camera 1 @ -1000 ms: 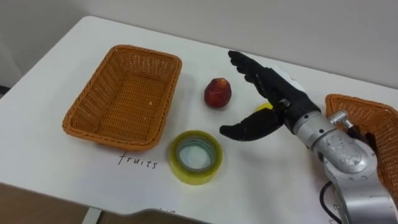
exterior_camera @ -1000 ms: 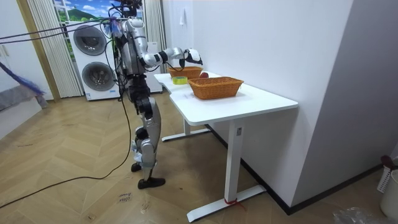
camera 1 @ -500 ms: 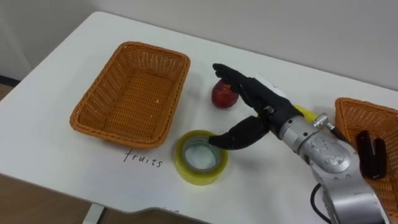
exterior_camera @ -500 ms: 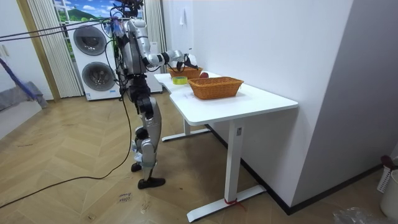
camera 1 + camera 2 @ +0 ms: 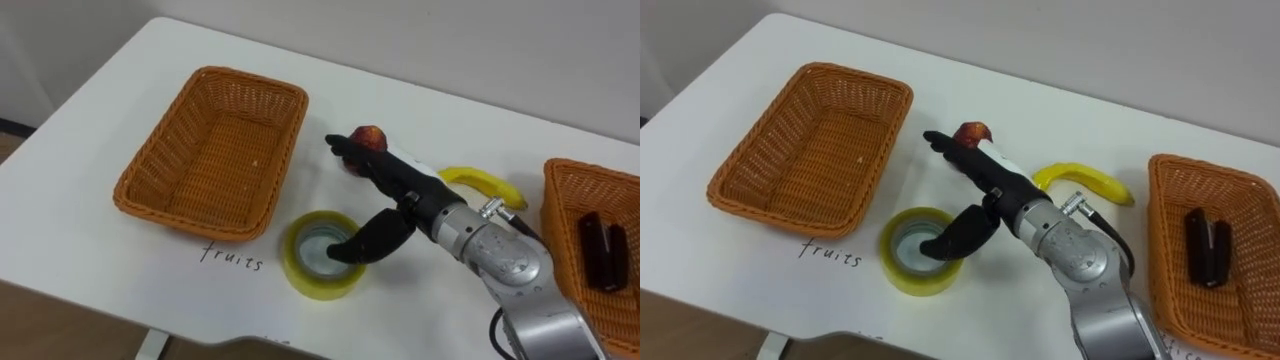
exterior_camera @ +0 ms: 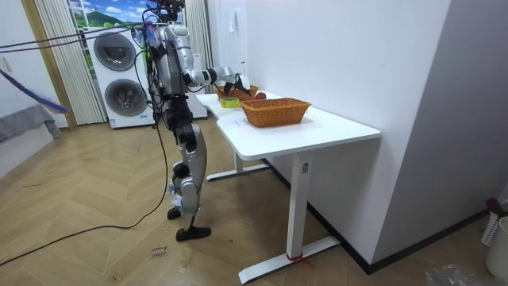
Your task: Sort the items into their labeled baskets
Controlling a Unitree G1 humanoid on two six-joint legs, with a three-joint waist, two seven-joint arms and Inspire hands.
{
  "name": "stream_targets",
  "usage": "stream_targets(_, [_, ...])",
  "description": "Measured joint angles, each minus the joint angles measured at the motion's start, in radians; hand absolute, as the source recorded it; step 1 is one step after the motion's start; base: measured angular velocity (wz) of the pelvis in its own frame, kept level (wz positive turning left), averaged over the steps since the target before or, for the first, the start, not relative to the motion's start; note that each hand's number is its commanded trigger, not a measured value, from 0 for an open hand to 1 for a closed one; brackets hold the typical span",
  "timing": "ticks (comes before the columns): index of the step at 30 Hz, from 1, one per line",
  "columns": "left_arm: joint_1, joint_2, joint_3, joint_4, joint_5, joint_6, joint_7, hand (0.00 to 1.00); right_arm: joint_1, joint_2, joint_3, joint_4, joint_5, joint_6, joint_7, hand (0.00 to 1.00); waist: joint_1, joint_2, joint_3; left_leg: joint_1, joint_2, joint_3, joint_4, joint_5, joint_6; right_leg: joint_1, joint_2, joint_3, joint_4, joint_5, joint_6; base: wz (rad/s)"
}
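Observation:
A yellow tape roll [image 5: 320, 268] lies flat on the white table [image 5: 90, 250], in front of an empty wicker basket [image 5: 212, 150] at the left. My right hand [image 5: 398, 196] hovers over the roll's right side, open. Its thumb [image 5: 352, 246] dips into the roll's hole and its straight fingers [image 5: 362, 160] stretch towards a red fruit [image 5: 371, 135] just behind them. A banana [image 5: 487, 183] lies to the hand's right. At the right edge a second wicker basket [image 5: 566, 190] holds a black stapler [image 5: 600, 250].
A handwritten label [image 5: 229, 255] sits on the table in front of the left basket. The table's near edge [image 5: 120, 325] runs close below the tape roll. In the room view the robot stands at the far end of the table [image 6: 317, 131], with washing machines [image 6: 119, 75] behind it.
My right hand has moved left and down from beside the red fruit to the tape roll, thumb now in its hole. The banana has come into sight. The camera shifted slightly at first.

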Motion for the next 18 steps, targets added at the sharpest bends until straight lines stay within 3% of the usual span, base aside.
stream_targets(10, [0.004, 0.0, 0.001, 0.0, 0.0, 0.01, -0.001, 0.0, 0.0, 0.0, 0.0, 0.0, -0.014, 0.002, 0.002, 0.0, 0.0, 0.004, 0.0002, -0.002, 0.0, 0.0, -0.003, 0.0, 0.0, 0.001, 0.0, -0.001, 0.001, 0.0, 0.0, 0.0])
stream_targets(18, [0.01, 0.001, 0.001, 0.0, 0.0, 0.03, -0.015, 0.0, 0.0, 0.0, 0.0, 0.0, -0.044, 0.034, 0.023, 0.0, 0.0, 0.003, -0.0002, -0.002, 0.0, 0.0, -0.002, 0.0, 0.0, 0.001, 0.0, -0.003, 0.002, 0.0, 0.0, 0.0])
